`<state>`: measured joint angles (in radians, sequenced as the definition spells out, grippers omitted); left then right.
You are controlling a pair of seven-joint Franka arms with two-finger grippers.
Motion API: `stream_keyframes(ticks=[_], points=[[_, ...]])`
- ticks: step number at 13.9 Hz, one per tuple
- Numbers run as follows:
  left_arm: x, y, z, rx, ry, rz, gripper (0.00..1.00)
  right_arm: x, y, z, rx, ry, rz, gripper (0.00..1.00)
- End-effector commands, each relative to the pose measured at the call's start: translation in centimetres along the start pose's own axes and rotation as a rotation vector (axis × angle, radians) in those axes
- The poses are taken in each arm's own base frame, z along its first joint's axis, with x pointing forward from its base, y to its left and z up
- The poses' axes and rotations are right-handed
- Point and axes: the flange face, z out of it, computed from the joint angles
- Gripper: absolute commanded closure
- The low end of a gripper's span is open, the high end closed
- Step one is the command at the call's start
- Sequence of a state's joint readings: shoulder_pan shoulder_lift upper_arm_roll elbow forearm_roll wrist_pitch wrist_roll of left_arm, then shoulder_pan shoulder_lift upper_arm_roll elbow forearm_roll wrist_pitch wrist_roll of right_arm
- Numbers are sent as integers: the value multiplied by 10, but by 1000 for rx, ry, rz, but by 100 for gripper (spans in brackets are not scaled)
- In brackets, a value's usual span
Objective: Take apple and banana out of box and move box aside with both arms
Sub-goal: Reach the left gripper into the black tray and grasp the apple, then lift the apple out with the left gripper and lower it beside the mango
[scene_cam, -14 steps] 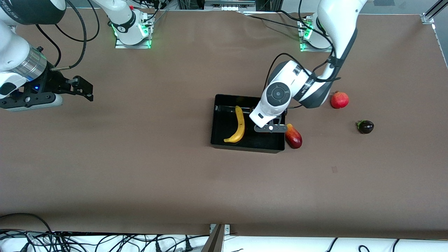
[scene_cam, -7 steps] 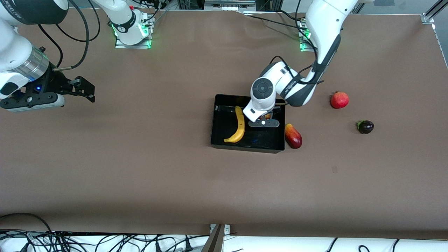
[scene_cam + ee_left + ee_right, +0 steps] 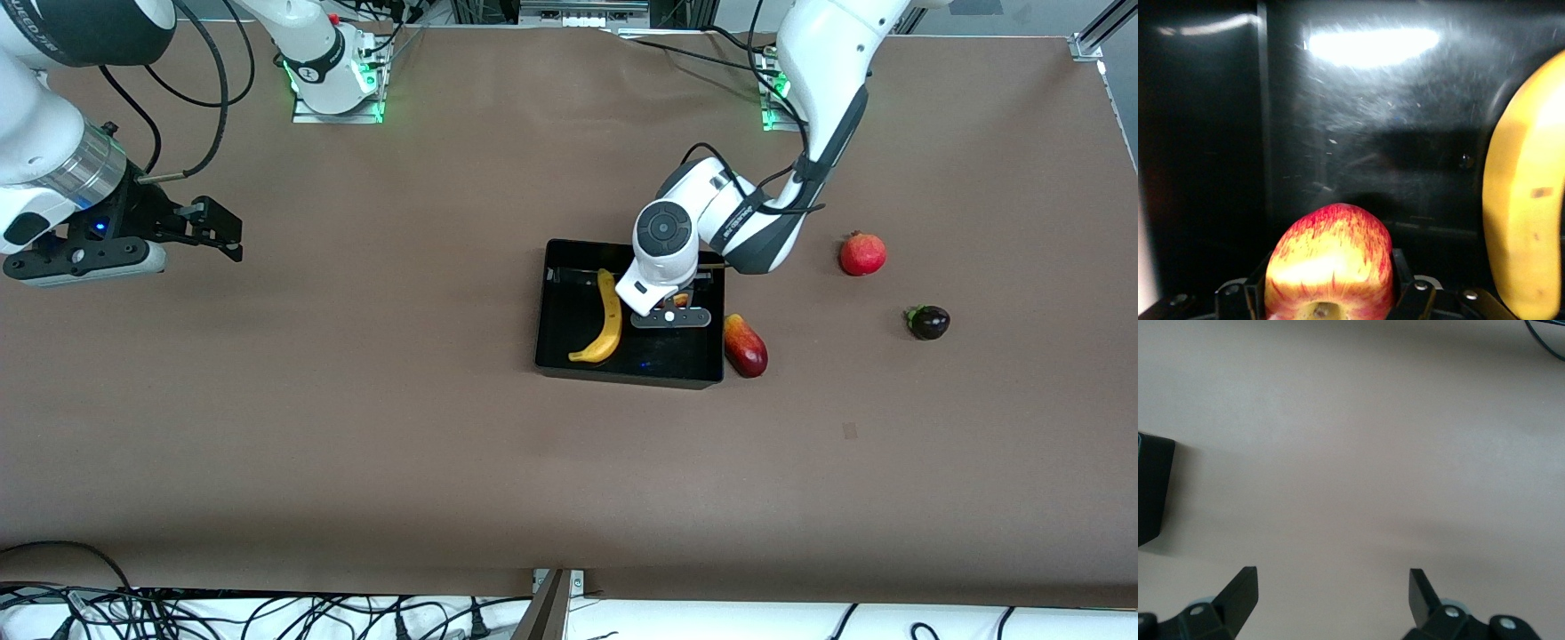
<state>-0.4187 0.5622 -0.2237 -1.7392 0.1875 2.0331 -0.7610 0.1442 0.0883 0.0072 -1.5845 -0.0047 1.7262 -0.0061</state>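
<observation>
The black box (image 3: pixel 556 342) sits mid-table with the yellow banana (image 3: pixel 609 318) lying inside it. My left gripper (image 3: pixel 673 307) is low inside the box beside the banana, shut on the red-and-yellow apple (image 3: pixel 1330 263), which shows between its fingers in the left wrist view; the banana (image 3: pixel 1525 207) and the box floor (image 3: pixel 1371 133) show there too. In the front view only a sliver of the apple (image 3: pixel 680 299) shows under the hand. My right gripper (image 3: pixel 213 229) is open and empty, waiting over bare table at the right arm's end; its fingers (image 3: pixel 1238 590) show in the right wrist view.
A red-orange mango (image 3: pixel 745 347) lies against the box wall toward the left arm's end. A red pomegranate (image 3: pixel 862 253) and a dark purple fruit (image 3: pixel 928 322) lie farther toward that end. A black box corner (image 3: pixel 1151 490) shows in the right wrist view.
My left gripper lowered inside the box, beside the banana, and closed on the apple. The right gripper barely shifted.
</observation>
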Motion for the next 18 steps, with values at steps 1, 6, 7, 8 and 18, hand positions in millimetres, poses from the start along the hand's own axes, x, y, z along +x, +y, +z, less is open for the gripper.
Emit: stream_keyframes(ticks=[1,6,7,8,18], points=[[15,-21,-72,-11,-62,-66,87,1,0,-3,-5,3,0,0],[52,-163,-78,15,-238,161,92,3,-3,-3,-5,11,-4,0],[55,-183,-62,11,-270,198,92,3,-4,-3,-5,11,-6,0],[61,-203,-48,-8,-286,203,92,3,-6,-3,-6,11,-9,0],[-1,-235,85,-82,-166,258,1,2,-6,-4,-8,10,-9,0]])
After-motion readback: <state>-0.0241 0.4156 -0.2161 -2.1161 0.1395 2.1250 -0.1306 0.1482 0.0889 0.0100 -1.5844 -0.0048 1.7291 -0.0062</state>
